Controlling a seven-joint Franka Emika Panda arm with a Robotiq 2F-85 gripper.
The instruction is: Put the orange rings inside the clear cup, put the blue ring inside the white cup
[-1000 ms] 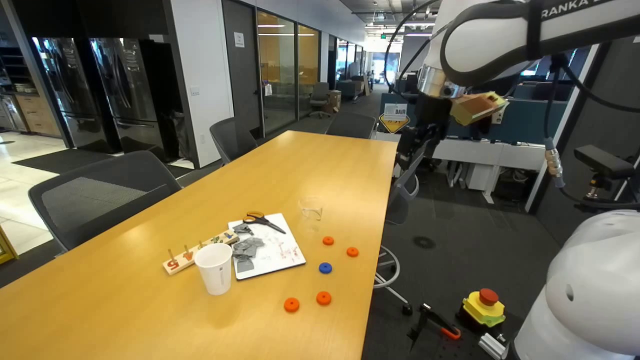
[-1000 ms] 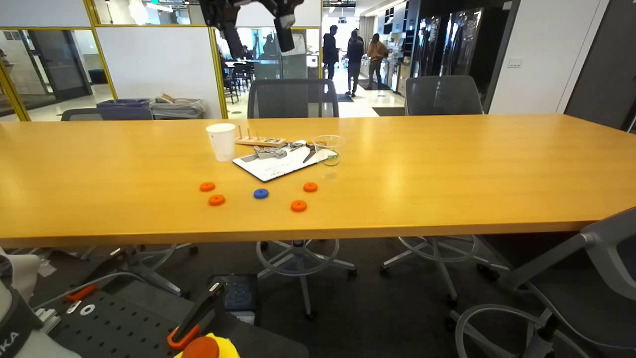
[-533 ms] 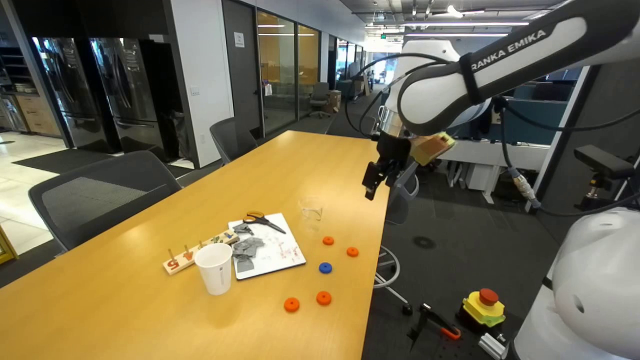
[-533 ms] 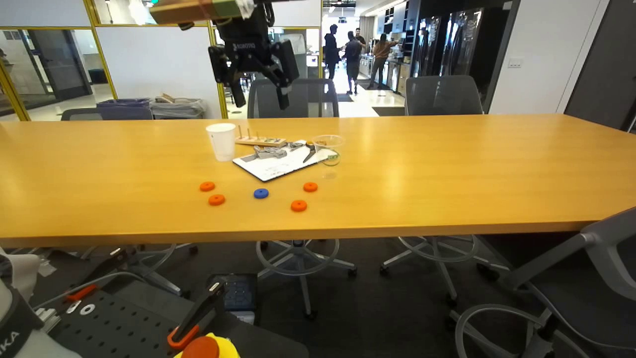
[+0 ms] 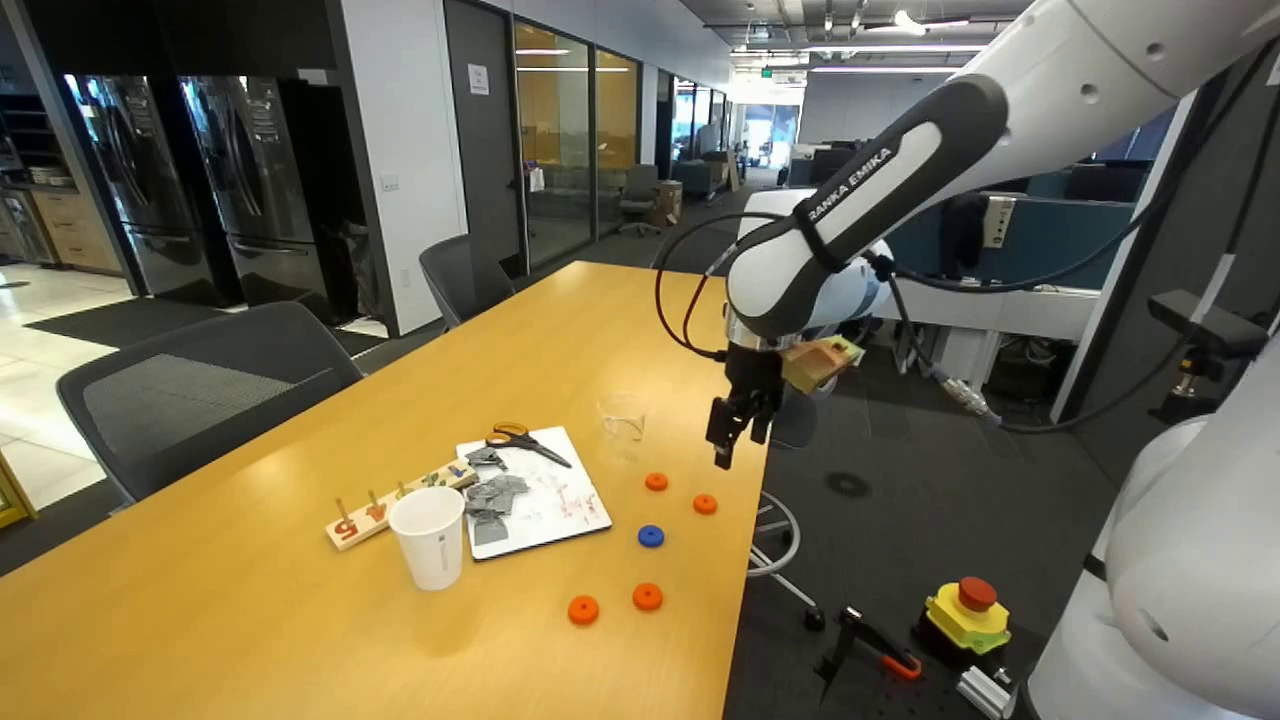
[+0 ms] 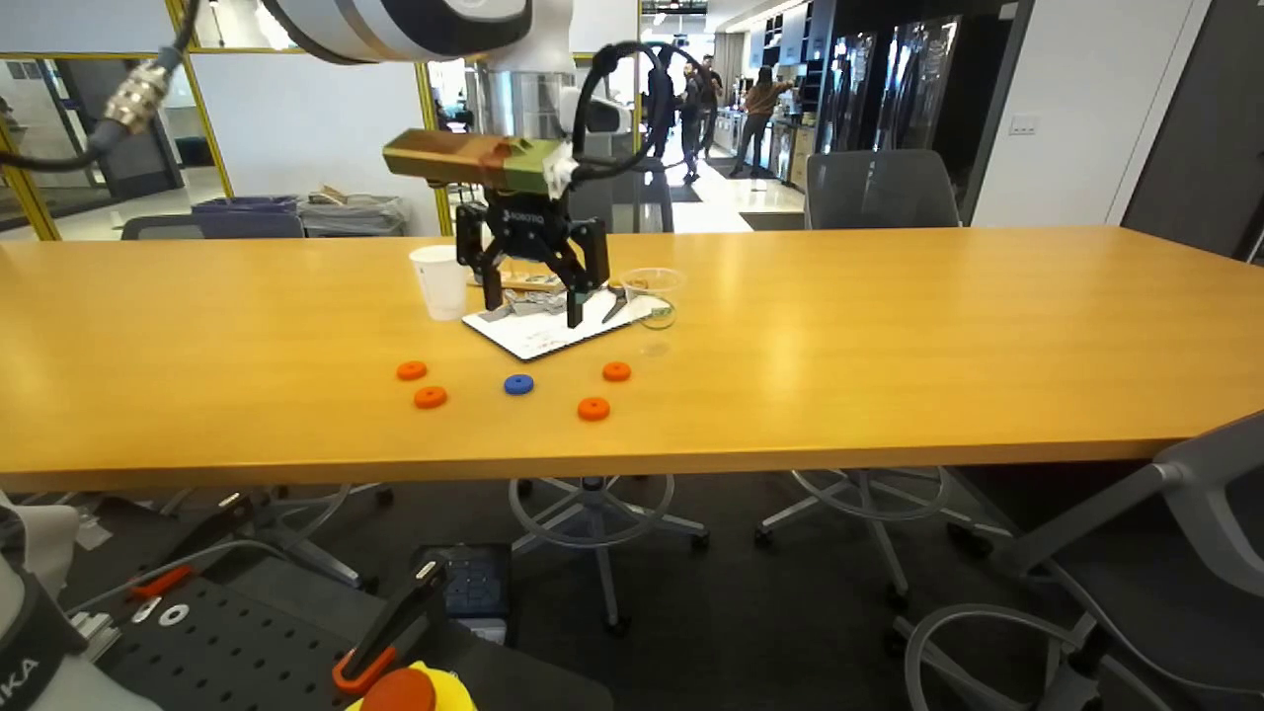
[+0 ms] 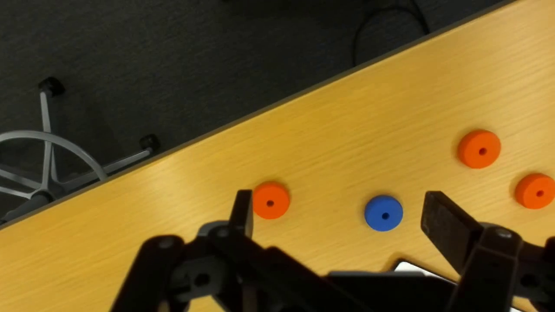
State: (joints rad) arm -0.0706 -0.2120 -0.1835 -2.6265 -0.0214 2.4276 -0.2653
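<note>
Gripper (image 6: 533, 312), black, metal-looking, two-fingered, jaws spread, empty; flat round plastic-looking orange rings (image 7: 478, 148) lie paired either side of same-shaped blue ring (image 7: 381, 210): pick-up likely next, centre over one, descend straight, close gently.

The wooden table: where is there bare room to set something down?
In an exterior view, broad bare stretches of the table lie right of the clear cup and left of the white cup. It's crowded between the cups, around the white board and scissors, and in front of that board, where the blue ring sits among four orange rings.
</note>
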